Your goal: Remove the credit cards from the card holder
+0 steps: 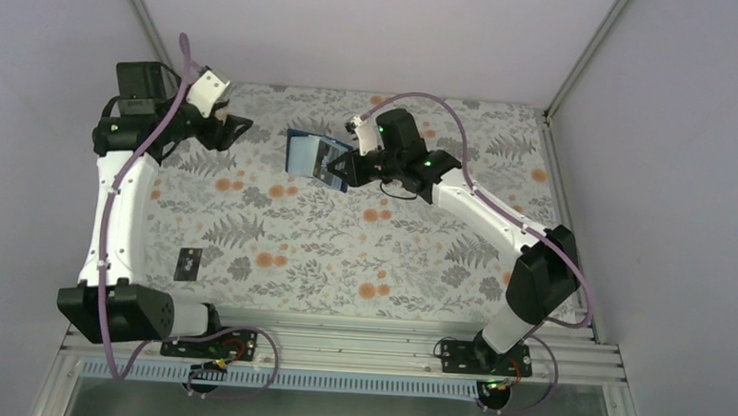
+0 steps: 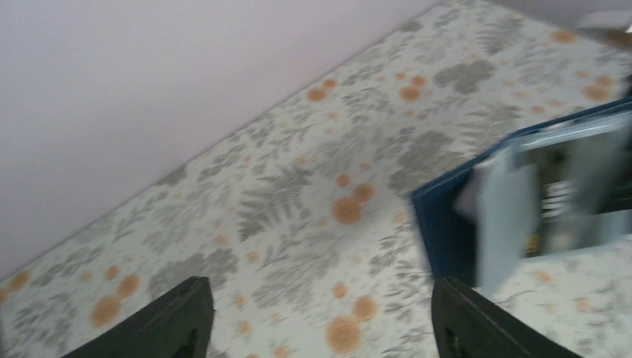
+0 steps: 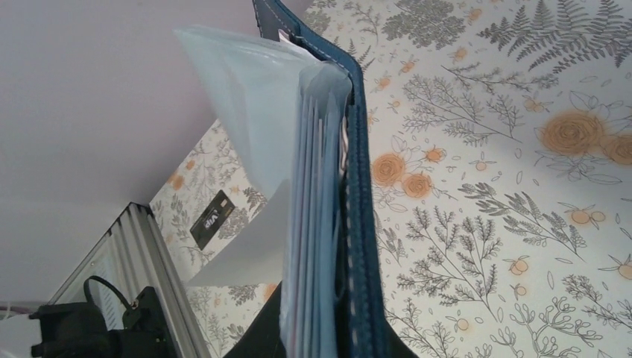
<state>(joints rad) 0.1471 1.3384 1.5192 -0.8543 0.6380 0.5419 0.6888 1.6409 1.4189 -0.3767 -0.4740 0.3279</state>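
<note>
Lying apart from the card holder (image 3: 362, 224), black card (image 3: 212, 218) seemingly reads VIP.

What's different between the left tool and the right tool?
The left tool stands open, while the right tool is shut. The left tool holds nothing, while the right tool grips the card holder by one edge. The left tool points toward the holder from its left, and the right tool reaches it from its right. Both are black and sit toward the far end of the table.
</note>
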